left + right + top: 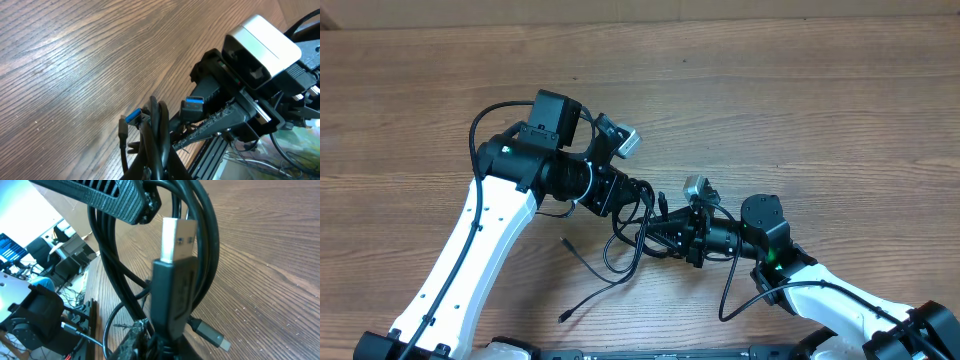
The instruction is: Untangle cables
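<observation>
Nearest the robot's base, left of centre, a loose cord end (582,303) curves across the table (770,90) to a small plug, and a second cord end (572,247) lies just beyond it. A little farther, in the middle, is the bunch of cables (638,228): thin black cords looped over one another between the two arms. The right gripper (662,233) points into the bunch from the near right. In its wrist view one of the left gripper's fingers (110,197) shows above the cords. A silver-tipped plug (175,235) on a black housing stands upright in the gap between the right gripper's fingers, with loops passing behind it. Whether that gripper is clamped on the cords I cannot tell. A smaller plug (215,337) lies on the wood below. Just beyond the bunch, the left gripper (642,195) points in from the far left and is closed on the cables. In its wrist view the cords rise from the bottom edge, with a blue-lined plug (132,116) sticking out beside them. Wood-grain table runs on to the far edge.
</observation>
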Available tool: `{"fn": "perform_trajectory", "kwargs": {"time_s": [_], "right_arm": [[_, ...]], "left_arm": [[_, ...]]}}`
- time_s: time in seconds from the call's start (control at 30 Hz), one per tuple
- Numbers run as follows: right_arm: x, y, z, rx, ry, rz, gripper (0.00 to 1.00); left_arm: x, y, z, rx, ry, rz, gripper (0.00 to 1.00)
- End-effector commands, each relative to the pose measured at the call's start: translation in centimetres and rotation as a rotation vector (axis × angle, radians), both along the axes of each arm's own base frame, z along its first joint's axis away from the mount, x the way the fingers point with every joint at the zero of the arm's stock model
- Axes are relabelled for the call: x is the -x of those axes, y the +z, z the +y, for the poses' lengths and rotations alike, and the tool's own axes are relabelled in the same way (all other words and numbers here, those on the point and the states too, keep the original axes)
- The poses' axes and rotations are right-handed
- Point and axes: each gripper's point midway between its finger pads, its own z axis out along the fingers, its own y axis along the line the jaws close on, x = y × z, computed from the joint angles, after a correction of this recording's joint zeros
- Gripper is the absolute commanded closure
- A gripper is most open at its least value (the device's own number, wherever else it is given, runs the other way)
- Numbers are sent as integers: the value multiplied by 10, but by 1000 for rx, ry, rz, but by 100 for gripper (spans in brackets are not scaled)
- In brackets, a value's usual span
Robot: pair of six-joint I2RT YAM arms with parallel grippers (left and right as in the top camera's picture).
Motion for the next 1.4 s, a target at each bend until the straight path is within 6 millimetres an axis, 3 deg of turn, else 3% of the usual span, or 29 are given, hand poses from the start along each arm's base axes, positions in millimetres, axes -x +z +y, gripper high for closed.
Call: {"fn": "perform_trajectory", "kwargs": {"time_s": [0.0,0.1,0.3,0.4,0.57,0.9,0.93,1.03,1.17,1.37], "right_arm": [[2,5,2,-11,14,-11,90],[-5,3,0,-17,-44,49,92],[-31,-10,-13,-23,-260,237,93],[-44,-31,-27,-18,-423,416,93],[-45,-54,-39,14,-534,569,93],[-44,-56,-40,13,-539,588,92],[-44,-55,-40,10,-538,585,90],[-48,-46,-37,-23,-528,554,50],[-54,-22,-31,-98,-495,482,19],[-51,-1,-22,-157,-419,434,16]], "left_arm": [[-5,10,2,-10,40,-25,96],[-13,2,14,-81,140,3,96],[-31,-19,59,-298,508,81,96],[-32,-20,62,-311,531,83,96],[-33,-20,62,-309,530,80,96],[-33,-20,61,-308,529,80,96],[-32,-20,61,-308,528,81,96],[-30,-18,54,-286,446,60,96],[-22,-12,39,-223,278,16,95],[-21,-10,34,-200,227,-8,96]]}}
